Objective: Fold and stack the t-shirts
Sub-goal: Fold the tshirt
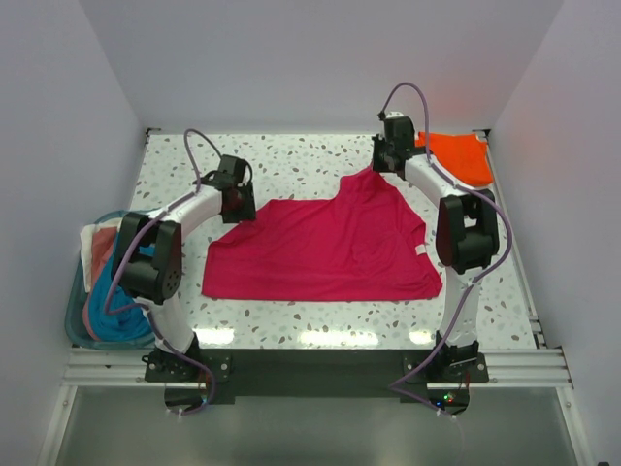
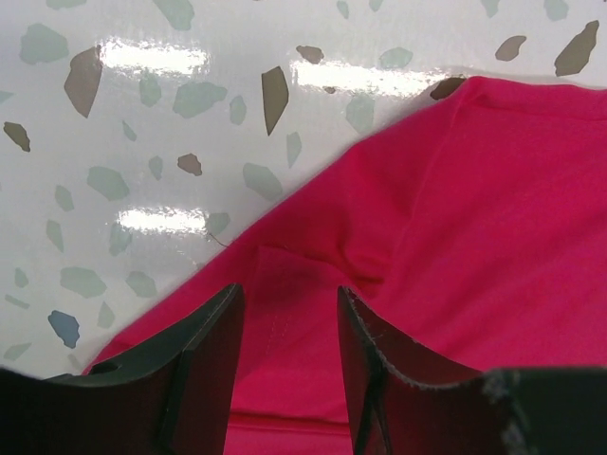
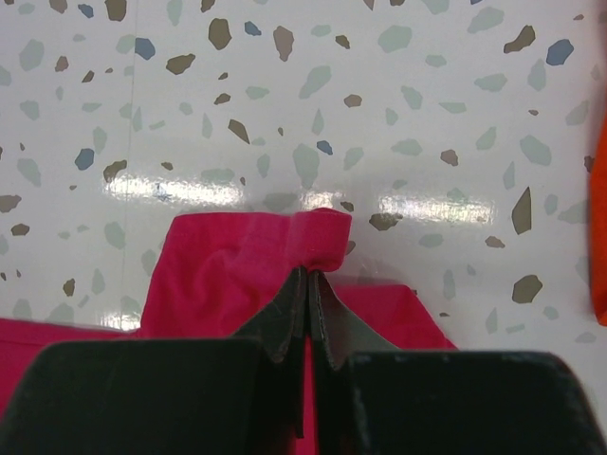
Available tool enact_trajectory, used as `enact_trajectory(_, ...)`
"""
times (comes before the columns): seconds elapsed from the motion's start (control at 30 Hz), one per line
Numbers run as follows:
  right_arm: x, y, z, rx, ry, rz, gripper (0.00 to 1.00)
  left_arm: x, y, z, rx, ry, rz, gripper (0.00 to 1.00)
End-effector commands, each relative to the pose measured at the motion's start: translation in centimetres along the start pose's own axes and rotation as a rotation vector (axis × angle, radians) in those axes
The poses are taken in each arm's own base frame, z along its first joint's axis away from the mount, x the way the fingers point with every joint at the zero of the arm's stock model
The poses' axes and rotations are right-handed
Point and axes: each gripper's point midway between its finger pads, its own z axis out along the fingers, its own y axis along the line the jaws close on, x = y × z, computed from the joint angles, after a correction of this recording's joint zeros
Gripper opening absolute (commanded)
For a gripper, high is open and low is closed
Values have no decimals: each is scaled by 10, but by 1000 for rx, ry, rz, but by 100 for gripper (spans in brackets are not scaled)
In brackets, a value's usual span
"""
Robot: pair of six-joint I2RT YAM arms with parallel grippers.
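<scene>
The magenta-pink t-shirt (image 1: 330, 248) lies spread across the middle of the table. My right gripper (image 1: 381, 165) is shut on its far edge and holds a pinched fold of the pink cloth (image 3: 318, 242) lifted off the table. My left gripper (image 1: 236, 199) is open at the shirt's far left corner, its jaws standing over the pink cloth (image 2: 289, 313) with cloth between them. The bright orange t-shirt (image 1: 461, 155) lies folded at the far right corner, and its edge shows in the right wrist view (image 3: 599, 237).
A blue-green bin (image 1: 81, 328) with blue and pale clothes stands off the table's left edge by the left arm. White walls close in the table at the back and sides. Speckled tabletop (image 1: 301, 160) shows behind the pink shirt.
</scene>
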Motion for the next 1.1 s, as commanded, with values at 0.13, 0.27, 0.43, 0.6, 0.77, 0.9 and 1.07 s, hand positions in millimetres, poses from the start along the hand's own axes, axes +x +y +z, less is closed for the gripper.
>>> enact_trajectory(0.13, -38, 3, -24, -12, -113, 19, 0, -10, 0, 7, 58, 8, -22, 45)
enact_trajectory(0.27, -37, 3, -23, -12, -111, 17, 0, -5, 1, 12, 61, 29, -24, 42)
enact_trajectory(0.43, -37, 3, -22, -13, -109, 17, 0, -4, 2, 12, 60, 28, -31, 41)
enact_trajectory(0.6, -36, 2, -21, -10, -108, 19, 0, -5, -2, 9, 90, 28, -35, 36)
enact_trajectory(0.77, -38, 1, -22, -7, -112, 17, 0, -9, -3, 6, 110, 22, -42, 26)
enact_trajectory(0.9, -37, 1, -22, -6, -109, 20, 0, -11, -1, 4, 122, 17, -48, 15)
enact_trajectory(1.07, -39, 2, -25, -6, -114, 19, 0, -20, 0, 1, 136, -9, -60, 5)
